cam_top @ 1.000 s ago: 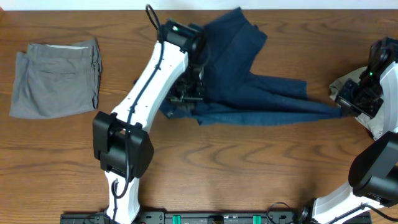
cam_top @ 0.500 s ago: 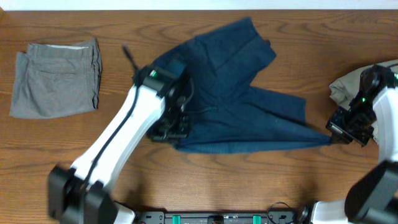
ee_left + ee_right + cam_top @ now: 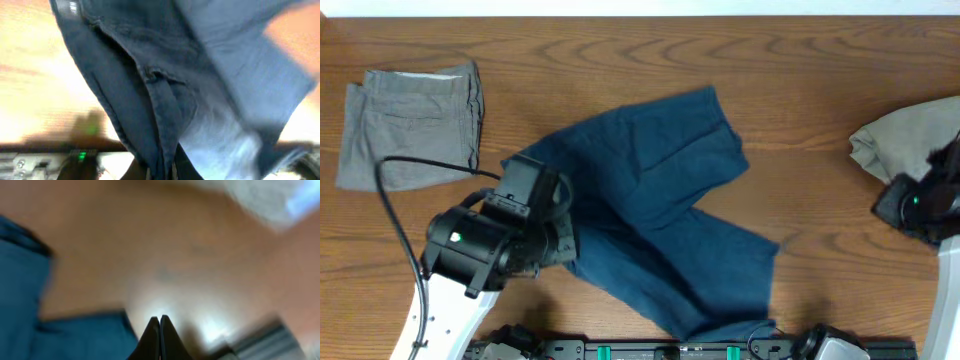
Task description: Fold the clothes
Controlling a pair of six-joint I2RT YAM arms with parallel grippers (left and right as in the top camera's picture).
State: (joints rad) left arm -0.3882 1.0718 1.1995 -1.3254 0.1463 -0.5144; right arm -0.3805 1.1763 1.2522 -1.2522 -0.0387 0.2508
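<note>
Left pincer (image 3: 161,172): clenched on an edge of the navy shorts (image 3: 650,210), probably to spread them flat on the counter (image 3: 800,100).
Right pincer (image 3: 160,322): clenched, empty, off the cloth.

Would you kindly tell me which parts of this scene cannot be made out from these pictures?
Left gripper: overhead, the left arm hides it; the left wrist view cuts it at the bottom edge.
Navy garment: its left part lies under that arm overhead.
Beige garment: cut by the overhead view's right edge, blurred in the right wrist view.
Right gripper: overhead, blurred.
</note>
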